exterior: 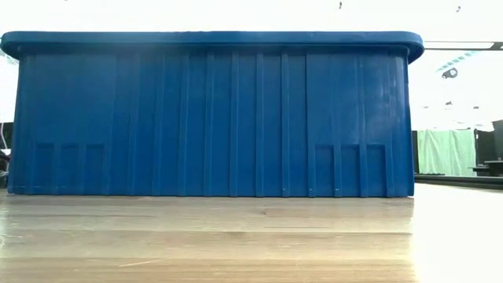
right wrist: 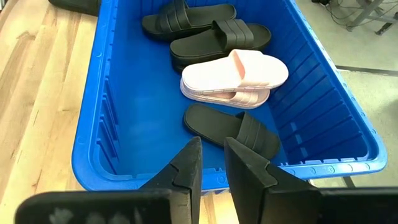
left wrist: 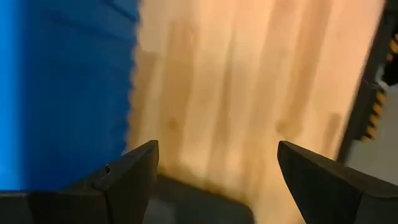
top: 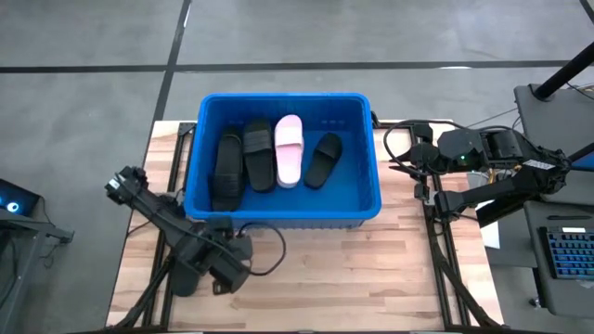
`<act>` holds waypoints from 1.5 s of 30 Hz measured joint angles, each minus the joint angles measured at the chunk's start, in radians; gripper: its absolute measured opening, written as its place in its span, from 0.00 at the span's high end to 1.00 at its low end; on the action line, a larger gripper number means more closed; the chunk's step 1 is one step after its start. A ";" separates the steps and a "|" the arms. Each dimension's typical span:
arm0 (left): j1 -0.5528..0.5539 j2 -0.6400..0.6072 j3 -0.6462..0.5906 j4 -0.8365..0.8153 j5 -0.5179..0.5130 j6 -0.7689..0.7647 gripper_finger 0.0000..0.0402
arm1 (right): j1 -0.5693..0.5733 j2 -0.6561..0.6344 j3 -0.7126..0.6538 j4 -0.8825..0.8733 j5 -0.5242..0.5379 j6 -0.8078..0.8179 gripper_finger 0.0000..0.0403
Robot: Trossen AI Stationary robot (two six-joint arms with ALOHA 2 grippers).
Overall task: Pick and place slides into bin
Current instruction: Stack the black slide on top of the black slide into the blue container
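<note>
The blue bin [top: 283,215] stands at the table's far middle, and its near wall [exterior: 212,118] fills the low view. Inside lie three black slides [right wrist: 230,127] and pale pink slides [right wrist: 239,71], one stacked on the other. My left gripper [left wrist: 217,168] is open and points down at the wood beside the bin's near left corner [top: 225,267]. A dark shape [left wrist: 193,202], seemingly a black slide [top: 186,280], lies on the table below it, partly hidden by the arm. My right gripper [right wrist: 212,163] waits beyond the bin's right rim, open by a narrow gap, with nothing in it.
A black cable [top: 271,249] loops over the wood near the left arm. Bare tabletop [top: 353,269] runs along the near side, in front of the bin. Black frame rails [top: 444,269] border the table's right side, and a keyboard [top: 568,255] lies beyond them.
</note>
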State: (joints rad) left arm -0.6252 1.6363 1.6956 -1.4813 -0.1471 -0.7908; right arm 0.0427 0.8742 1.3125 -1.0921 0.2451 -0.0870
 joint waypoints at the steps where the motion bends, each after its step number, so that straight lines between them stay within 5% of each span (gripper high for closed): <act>1: -0.011 0.000 -0.008 0.000 0.025 -0.029 0.23 | 0.000 0.000 0.000 0.000 0.000 0.000 0.85; 10: -0.160 0.000 -0.101 0.006 0.163 -0.240 0.23 | 0.000 0.000 0.000 0.000 0.000 0.000 0.85; 18: -0.246 0.000 -0.191 0.029 0.171 -0.456 0.23 | 0.000 0.000 -0.006 -0.002 0.000 0.001 0.85; 26: -0.286 0.000 -0.314 0.205 0.172 -0.460 0.23 | 0.000 0.000 -0.007 -0.004 0.000 0.001 0.84; 45: -0.341 0.000 -0.431 0.242 0.164 -0.462 0.23 | 0.000 0.000 -0.008 -0.004 0.000 0.009 0.85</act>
State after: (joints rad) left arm -0.9661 1.6367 1.2643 -1.2389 0.0165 -1.2526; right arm 0.0429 0.8742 1.3042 -1.0966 0.2446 -0.0784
